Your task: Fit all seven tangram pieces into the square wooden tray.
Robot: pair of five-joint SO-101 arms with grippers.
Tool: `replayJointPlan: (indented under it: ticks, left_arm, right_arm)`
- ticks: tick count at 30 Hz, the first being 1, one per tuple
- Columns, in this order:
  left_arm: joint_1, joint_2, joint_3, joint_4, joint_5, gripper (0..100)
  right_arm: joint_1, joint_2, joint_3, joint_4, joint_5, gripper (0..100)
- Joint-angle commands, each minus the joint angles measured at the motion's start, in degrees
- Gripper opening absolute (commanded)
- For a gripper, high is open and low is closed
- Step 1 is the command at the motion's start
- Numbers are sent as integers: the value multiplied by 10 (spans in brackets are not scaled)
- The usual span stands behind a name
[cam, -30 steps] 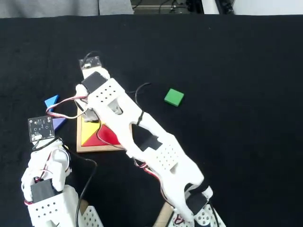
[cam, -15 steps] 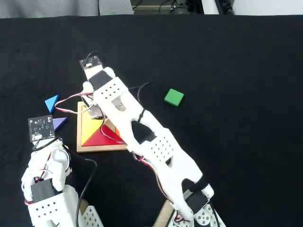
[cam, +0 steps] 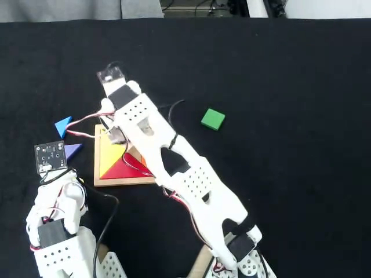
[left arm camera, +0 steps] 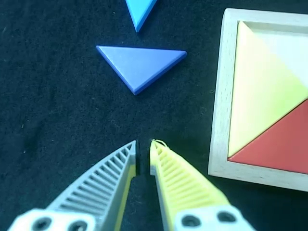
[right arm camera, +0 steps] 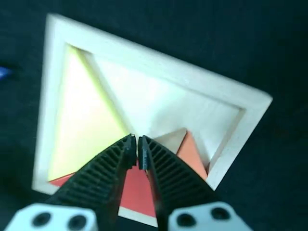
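Tray [cam: 97, 165] beneath outstretched right tool [right arm camera: 135, 142]

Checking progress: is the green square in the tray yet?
No, the green square lies outside, well apart from the tray.

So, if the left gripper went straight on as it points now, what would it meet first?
Probably the darker blue triangle, lying flat just ahead of the left gripper; the lighter blue triangle is beyond it. The gripper's height is unclear.

The right arm [cam: 194, 182] shifted across the tray [cam: 122, 182], uncovering the red triangle [cam: 123, 169].
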Motion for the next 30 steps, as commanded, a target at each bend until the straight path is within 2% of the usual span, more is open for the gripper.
replayJointPlan:
  ticks: [1,10,15,20,23,27,30]
  left_arm:
    - [4,-4,-20,-4,-4,66]
    - [4,-4,-20,-4,-4,66]
    - [5,-4,-20,-4,-4,66]
    - [7,-4,-18,-4,-4,66]
    - [9,-4,-13,-5,-4,66]
    - [9,-4,-13,-5,-4,66]
    - [9,-4,-9,-16,-4,66]
  right_arm:
    - [22,-123,-43,21,39,10]
    - [195,-375,211,9,103,10]
    - [243,-488,360,-15,223,10]
    - [291,-506,514,-68,381,11]
    - [345,-509,556,-112,423,11]
    - [416,-492,583,-224,474,11]
    - [420,-455,589,-249,508,11]
